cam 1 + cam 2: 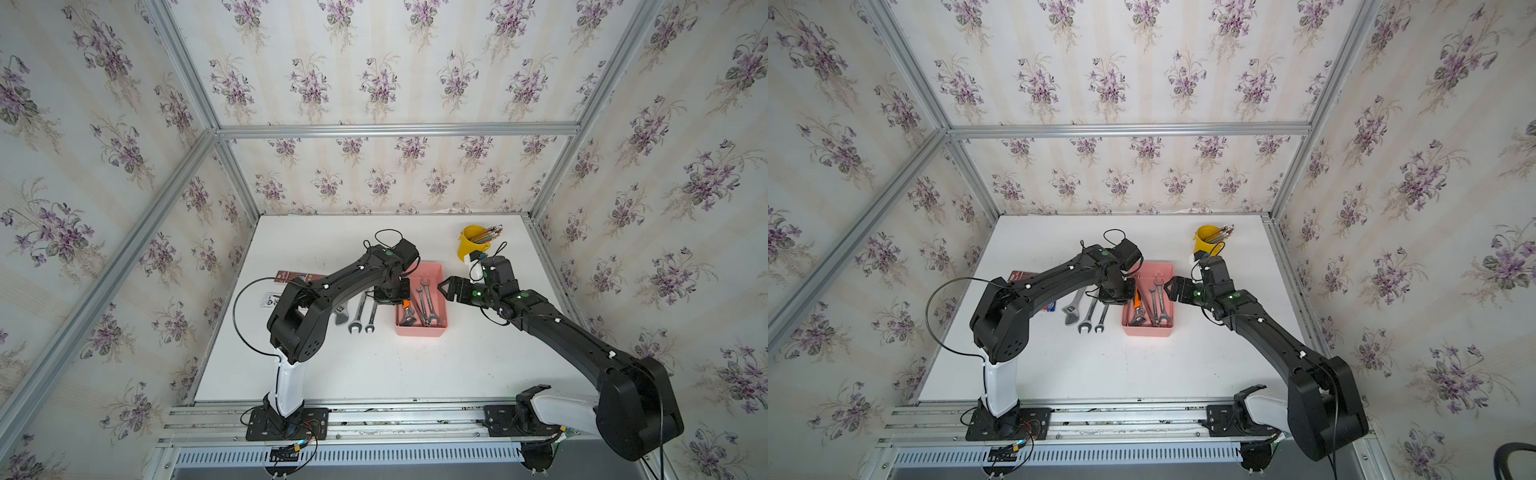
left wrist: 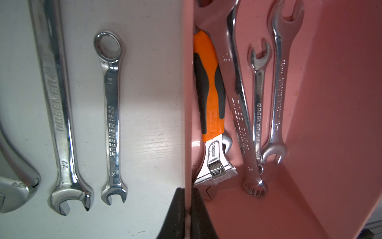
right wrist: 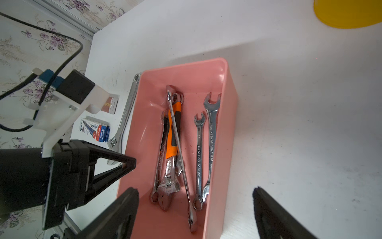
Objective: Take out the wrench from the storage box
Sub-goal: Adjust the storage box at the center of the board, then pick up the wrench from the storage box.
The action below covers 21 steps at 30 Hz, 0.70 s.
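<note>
The storage box (image 1: 430, 270) is a shallow pink plastic tub, smooth-walled with rounded corners. It sits mid-table on the matte white table (image 1: 374, 365), its long axis running from the back wall toward the arms' bases. Inside, the wrenches lie roughly along that axis. The orange-handled adjustable wrench (image 2: 208, 93) has a rubbery orange-and-black grip and a bright steel head with a knurled screw, the head pointing to the near end. A long slim wrench crosses over its handle at a slight slant. Beside them lie the chrome wrenches (image 2: 259, 103), polished and stamped with lettering, a short one with its open jaw toward the far end. The left gripper (image 2: 187, 190) pinches the box's left long wall, one black finger outside and one inside, closed tight on the plastic. The right gripper (image 1: 443, 289) hangs just beside the box's right wall, spread wide and holding nothing. Three more wrenches (image 2: 111, 115) lie flat on the table left of the box.
</note>
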Motion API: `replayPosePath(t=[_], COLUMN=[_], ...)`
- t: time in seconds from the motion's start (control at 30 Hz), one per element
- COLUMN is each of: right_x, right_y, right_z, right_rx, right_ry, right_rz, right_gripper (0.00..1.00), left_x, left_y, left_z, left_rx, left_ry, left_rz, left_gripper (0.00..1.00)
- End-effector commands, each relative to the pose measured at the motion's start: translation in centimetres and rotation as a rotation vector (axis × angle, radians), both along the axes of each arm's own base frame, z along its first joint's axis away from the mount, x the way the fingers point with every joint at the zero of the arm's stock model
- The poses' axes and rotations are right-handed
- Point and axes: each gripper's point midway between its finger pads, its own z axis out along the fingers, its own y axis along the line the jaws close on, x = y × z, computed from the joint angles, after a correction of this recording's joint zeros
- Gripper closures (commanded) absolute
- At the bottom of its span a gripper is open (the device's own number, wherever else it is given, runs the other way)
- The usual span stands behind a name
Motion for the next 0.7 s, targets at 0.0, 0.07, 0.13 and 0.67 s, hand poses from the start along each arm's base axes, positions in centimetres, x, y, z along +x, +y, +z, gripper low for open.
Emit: replayPosePath(t=[0.0,0.07,0.13,0.67], right_x=[-0.2,-0.2,-0.1,0.1], right_y=[0.2,0.2,0.2,3.2], right_z=[-0.1,0.0,0.1,0.8], right_rx=[-0.009,-0.012,-0.021,-0.094], right_ry=[0.005,0.001,-0.001,-0.023], right_rz=[0.023,0.031,0.037,0.120], right_gripper=[0.10,0.10,0.10,0.14], left_x=[0.7,0.7,0.8,2.6], left_y=[-0.7,-0.6,-0.5,2.4], left_z=[0.3,0.3,0.7,6.2], left_rx=[-0.022,-0.014,-0.016,-0.030], left_ry=[-0.037,-0.040,-0.052,-0.283], left_rz=[0.025,0.021,0.020,-0.379], left_gripper=[0.79,0.74,0.69,0.28])
